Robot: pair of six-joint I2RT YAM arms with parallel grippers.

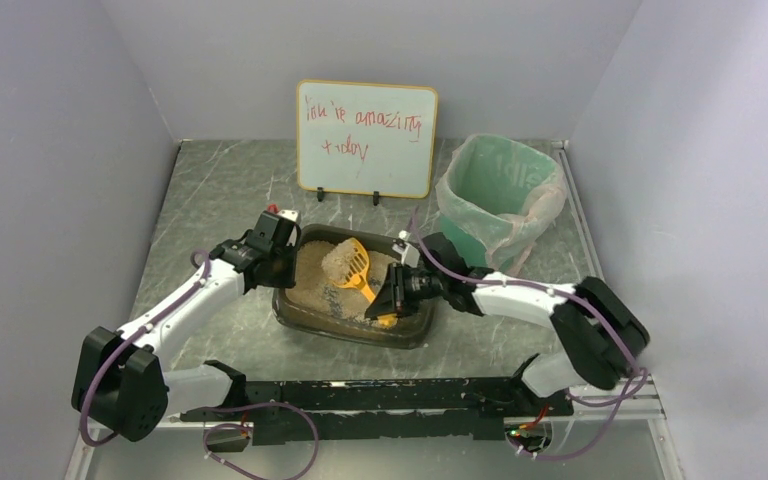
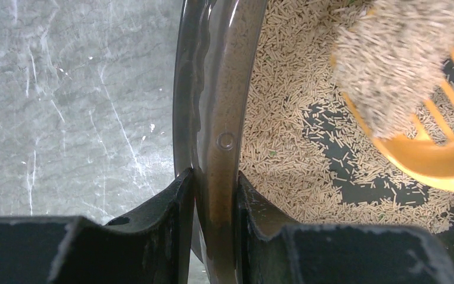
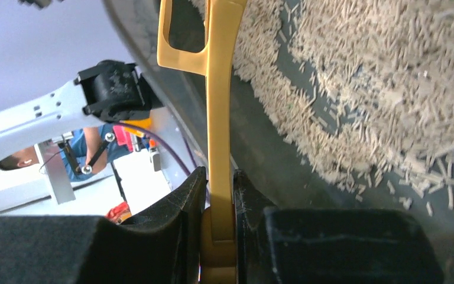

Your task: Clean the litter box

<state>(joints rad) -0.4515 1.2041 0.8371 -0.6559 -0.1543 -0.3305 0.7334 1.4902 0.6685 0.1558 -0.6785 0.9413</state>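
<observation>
The dark translucent litter box [image 1: 300, 318] sits mid-table with tan pellet litter [image 2: 284, 118] inside. My left gripper [image 1: 272, 262] is shut on the box's left wall [image 2: 216, 118], one finger outside and one inside. My right gripper [image 1: 392, 297] is shut on the handle of a yellow slotted scoop [image 3: 220, 118]. The scoop head [image 1: 357, 260] is over the box and carries a grey-tan clump [image 2: 390, 65]. The scoop's yellow rim [image 2: 431, 163] shows in the left wrist view. Bare dark floor patches [image 2: 331, 148] show among the litter.
A green bin with a clear plastic liner [image 1: 500, 195] stands at the back right, behind my right arm. A small whiteboard with red writing [image 1: 365, 138] stands at the back centre. Grey walls enclose the marbled table [image 1: 210, 190] on three sides.
</observation>
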